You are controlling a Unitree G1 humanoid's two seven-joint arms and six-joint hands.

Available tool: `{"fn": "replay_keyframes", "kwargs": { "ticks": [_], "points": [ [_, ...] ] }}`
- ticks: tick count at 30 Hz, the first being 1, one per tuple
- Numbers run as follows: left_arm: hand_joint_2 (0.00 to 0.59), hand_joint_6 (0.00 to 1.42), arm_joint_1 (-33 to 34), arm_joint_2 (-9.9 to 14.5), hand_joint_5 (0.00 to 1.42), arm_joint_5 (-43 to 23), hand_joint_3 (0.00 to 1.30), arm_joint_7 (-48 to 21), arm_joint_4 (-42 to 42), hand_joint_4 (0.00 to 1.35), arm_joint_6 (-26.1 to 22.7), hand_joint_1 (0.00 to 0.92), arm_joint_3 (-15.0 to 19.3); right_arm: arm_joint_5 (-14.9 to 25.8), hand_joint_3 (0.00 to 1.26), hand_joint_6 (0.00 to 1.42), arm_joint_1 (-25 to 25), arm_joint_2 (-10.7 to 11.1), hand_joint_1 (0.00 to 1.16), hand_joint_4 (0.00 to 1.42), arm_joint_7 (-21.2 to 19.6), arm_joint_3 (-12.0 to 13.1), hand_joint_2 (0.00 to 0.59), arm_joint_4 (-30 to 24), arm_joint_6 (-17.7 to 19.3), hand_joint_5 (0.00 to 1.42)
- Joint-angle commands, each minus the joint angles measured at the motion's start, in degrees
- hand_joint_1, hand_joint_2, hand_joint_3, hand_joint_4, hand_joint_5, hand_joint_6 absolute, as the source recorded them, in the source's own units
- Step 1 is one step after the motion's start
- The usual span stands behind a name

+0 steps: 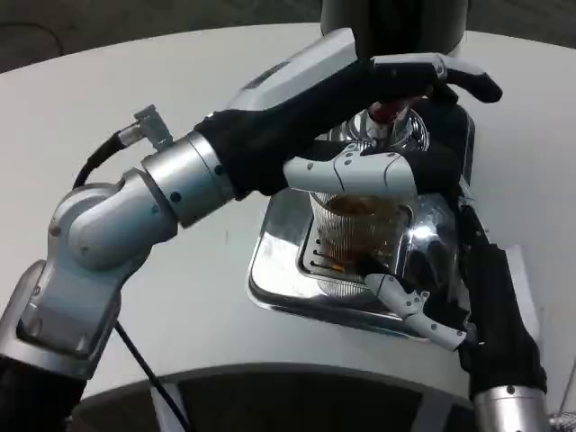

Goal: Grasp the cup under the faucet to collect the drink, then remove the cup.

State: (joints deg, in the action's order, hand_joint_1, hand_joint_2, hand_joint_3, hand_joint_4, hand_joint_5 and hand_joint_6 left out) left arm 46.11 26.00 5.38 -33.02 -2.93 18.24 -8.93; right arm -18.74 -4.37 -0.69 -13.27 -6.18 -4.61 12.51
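Note:
A clear ribbed cup (360,236) with amber drink in it stands on the grille of a chrome drip tray (274,270), under the faucet (389,115) of a dark dispenser. My right hand (450,279) reaches toward the cup from the right, its white fingers open near the cup's front base. My left hand (396,117) reaches across from the left and rests on the faucet's lever; one finger lies over the top of the dispenser, another stretches across above the cup's rim.
The dispenser body (396,22) rises at the back of the round white table (135,108). My left forearm (180,189) crosses the table on the left, with a black cable trailing below it.

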Motion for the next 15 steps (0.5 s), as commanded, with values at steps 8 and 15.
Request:
{"fn": "replay_keyframes", "kwargs": {
  "ticks": [8,15],
  "points": [
    [0.075,0.14,-2.56,1.49,0.26,1.67,0.31,-0.94,0.25,0.20,-0.38,0.000,-0.81,-1.56,0.07,0.11,-3.47,-1.33,0.83,0.06,-3.30,-1.70,0.192,5.34,2.94,0.02],
    [0.075,0.14,-2.67,1.64,0.26,1.67,0.31,-0.80,0.66,0.20,-0.63,0.000,-0.69,-2.29,0.06,0.11,-6.03,-0.98,0.83,0.04,-4.49,-2.01,0.192,8.50,4.30,0.01]
  ]
}}
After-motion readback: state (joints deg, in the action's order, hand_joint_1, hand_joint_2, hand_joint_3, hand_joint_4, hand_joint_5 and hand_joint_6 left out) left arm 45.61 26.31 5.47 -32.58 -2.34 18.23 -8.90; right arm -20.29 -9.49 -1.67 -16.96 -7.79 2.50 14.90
